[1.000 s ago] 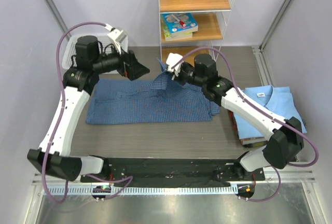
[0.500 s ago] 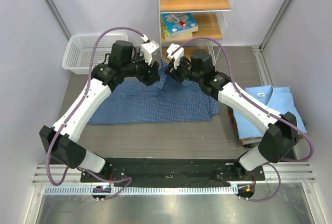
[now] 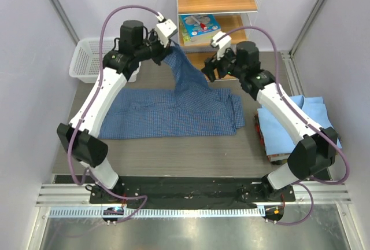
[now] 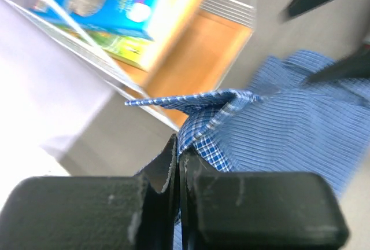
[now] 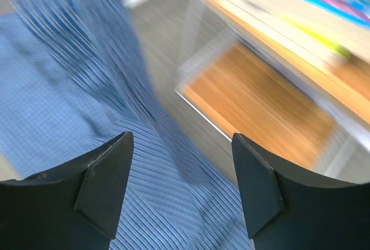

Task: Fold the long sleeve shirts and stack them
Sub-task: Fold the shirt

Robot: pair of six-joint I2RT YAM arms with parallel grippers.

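The dark blue checked shirt (image 3: 173, 114) lies spread on the table, with one part (image 3: 184, 67) pulled up into a peak. My left gripper (image 3: 167, 46) holds the top of that peak near the shelf. In the left wrist view its jaws (image 4: 178, 146) are shut on the checked cloth (image 4: 289, 122). My right gripper (image 3: 209, 67) stands open just right of the raised cloth. Nothing sits between its fingers (image 5: 180, 146), and the blurred blue fabric (image 5: 87, 59) hangs beyond them. The light blue shirt (image 3: 306, 114) lies folded at the right, white neck label up.
A white mesh basket (image 3: 87, 59) stands at the back left. A wire and wood shelf unit (image 3: 217, 27) with books and small items stands at the back centre, close behind both grippers. The light blue shirt rests on a low stack (image 3: 272, 149).
The right gripper has opened and let go of the dark shirt, then drawn back to the right. The left gripper swung in, shut on the cloth and lifted it toward the shelf.
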